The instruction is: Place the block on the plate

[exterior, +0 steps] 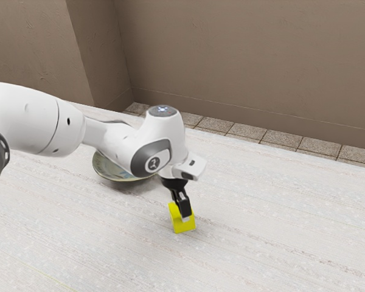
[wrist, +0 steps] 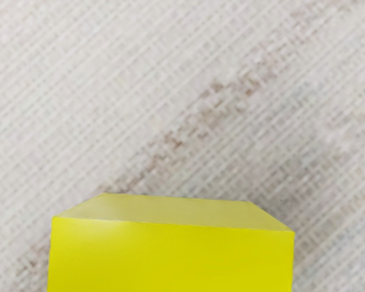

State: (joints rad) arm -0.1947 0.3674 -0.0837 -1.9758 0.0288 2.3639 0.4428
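1. Nearest, the arm (exterior: 36,118) enters at left.
2. The plate (exterior: 112,171), left of centre, waits.
3. The gripper (exterior: 182,214) has reached the block (exterior: 177,225), lower centre; if fingers pinch it, I cannot tell. Carrying and placing remain.

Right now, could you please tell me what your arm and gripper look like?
My arm is white with smooth, rounded links, dark grey joint covers, a round emblem and, on top, a grey disc with pale-blue marks. The gripper is black.

Bright, soft light puts a pale sheen on the block (wrist: 170,258).
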